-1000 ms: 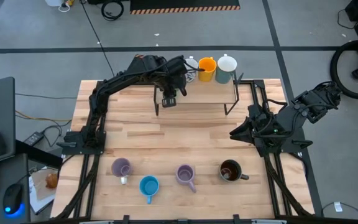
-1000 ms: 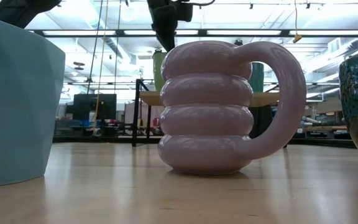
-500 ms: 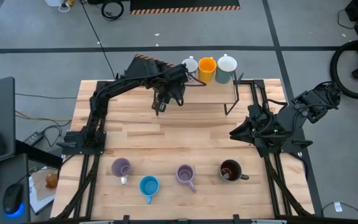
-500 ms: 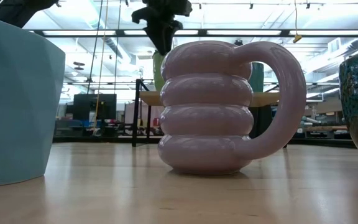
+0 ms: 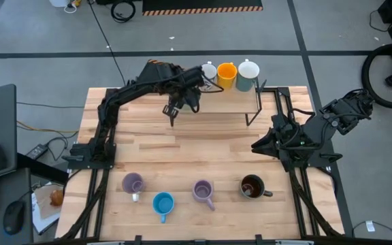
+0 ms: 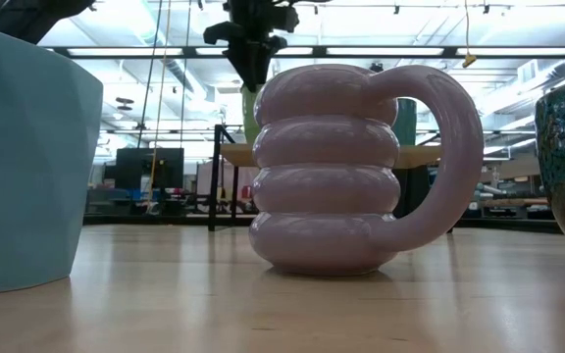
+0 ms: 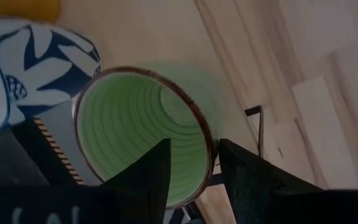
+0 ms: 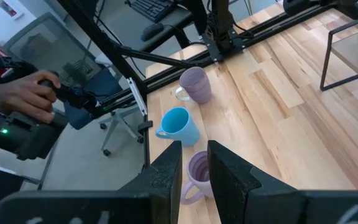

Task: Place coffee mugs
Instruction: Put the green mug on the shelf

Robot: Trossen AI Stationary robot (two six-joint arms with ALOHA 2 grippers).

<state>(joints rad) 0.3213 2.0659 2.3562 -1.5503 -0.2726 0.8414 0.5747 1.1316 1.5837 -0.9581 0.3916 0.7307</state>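
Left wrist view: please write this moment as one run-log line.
left gripper open, astride green mug rim | patterned mug beside | right gripper idle, right side

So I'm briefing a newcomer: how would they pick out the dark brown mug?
Look along the table's near edge, where four mugs stand in a loose row. The dark brown mug is at the right end, beside a light purple mug, and is the only dark one.
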